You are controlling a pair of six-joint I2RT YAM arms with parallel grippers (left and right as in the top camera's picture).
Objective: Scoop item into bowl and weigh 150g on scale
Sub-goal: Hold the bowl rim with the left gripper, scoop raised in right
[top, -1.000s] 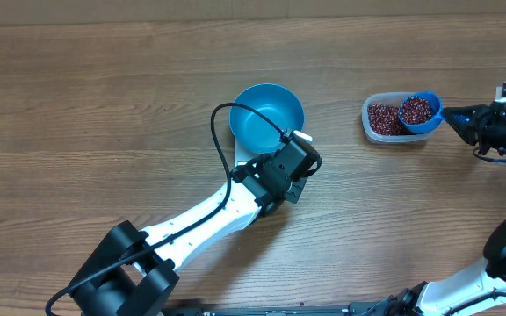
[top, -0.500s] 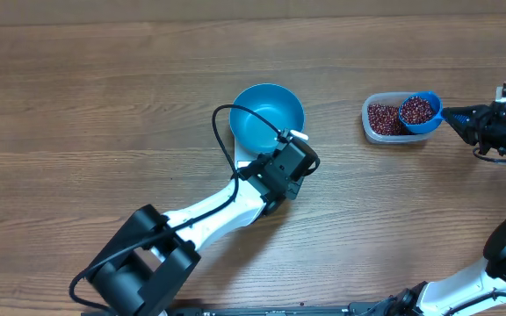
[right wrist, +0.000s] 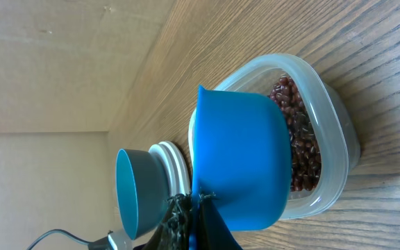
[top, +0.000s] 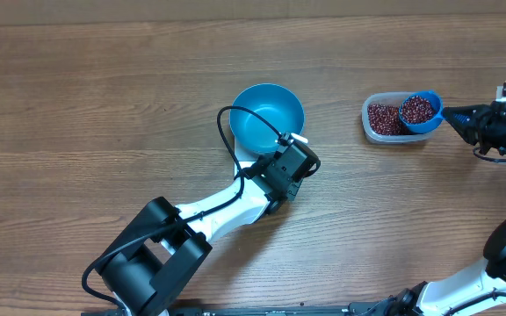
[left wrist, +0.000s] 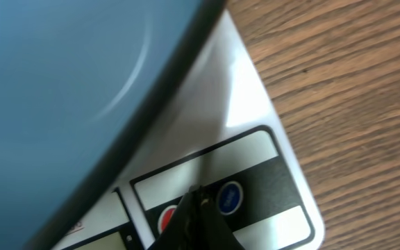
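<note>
Left elbow (top: 161,224) farther right; closed L tool (left wrist: 194,199) on scale (left wrist: 252,111), R tool (right wrist: 189,208) gripping scoop (right wrist: 238,160)

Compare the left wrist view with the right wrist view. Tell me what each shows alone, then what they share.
Left wrist only: the red button and blue button on the scale, with the shut left gripper right at them.
Right wrist only: the scoop held in the right gripper, over the clear tub of beans.
Both: the blue bowl sitting on the scale, and the wooden table.
</note>
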